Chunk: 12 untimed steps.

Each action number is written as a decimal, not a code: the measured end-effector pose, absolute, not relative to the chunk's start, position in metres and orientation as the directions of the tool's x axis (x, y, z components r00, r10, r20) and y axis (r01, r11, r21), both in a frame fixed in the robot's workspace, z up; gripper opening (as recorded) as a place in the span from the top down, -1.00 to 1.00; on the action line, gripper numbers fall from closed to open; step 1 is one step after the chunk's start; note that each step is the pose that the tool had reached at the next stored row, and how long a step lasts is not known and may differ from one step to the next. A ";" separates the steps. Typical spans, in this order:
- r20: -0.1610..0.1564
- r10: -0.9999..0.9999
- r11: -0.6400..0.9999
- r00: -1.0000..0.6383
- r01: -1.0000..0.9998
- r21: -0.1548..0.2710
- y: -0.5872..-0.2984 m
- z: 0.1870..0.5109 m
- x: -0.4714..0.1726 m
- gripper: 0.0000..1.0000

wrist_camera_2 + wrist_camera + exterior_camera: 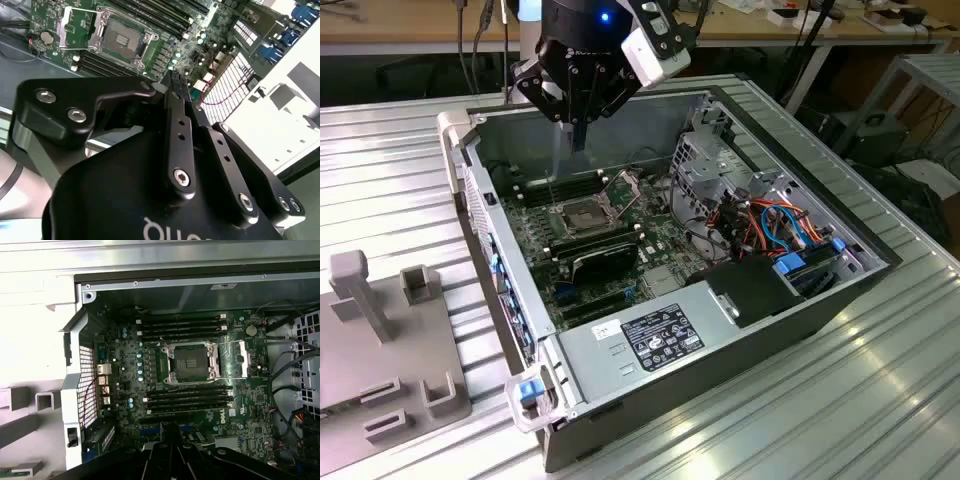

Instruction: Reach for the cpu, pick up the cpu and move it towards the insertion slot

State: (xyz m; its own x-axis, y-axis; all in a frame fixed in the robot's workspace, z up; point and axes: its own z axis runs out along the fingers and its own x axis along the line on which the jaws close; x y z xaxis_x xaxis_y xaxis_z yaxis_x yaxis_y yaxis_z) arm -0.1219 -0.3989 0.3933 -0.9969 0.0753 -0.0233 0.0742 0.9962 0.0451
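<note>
The jaws are drawn together, tips all but meeting. No cpu is pinched between them. The gripper (578, 138) hangs over the open case (720, 372) near its far wall, touching nothing.

The slot (582, 215) lies below and slightly nearer, its dark centre bare in both wrist views (120, 36) (191, 363). Memory slots (185, 326) flank it. A black card (605, 262) sits nearer, then the power supply (650, 340).

On the exterior view's right are a drive cage (705, 170) and cables (775, 225). A grey fixture (380, 330) stands on the desk (380, 170) on the exterior view's left.
</note>
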 end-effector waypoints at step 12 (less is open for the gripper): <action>-0.023 0.075 0.996 -0.997 0.074 0.045 -0.399 0.393 -0.126 0.78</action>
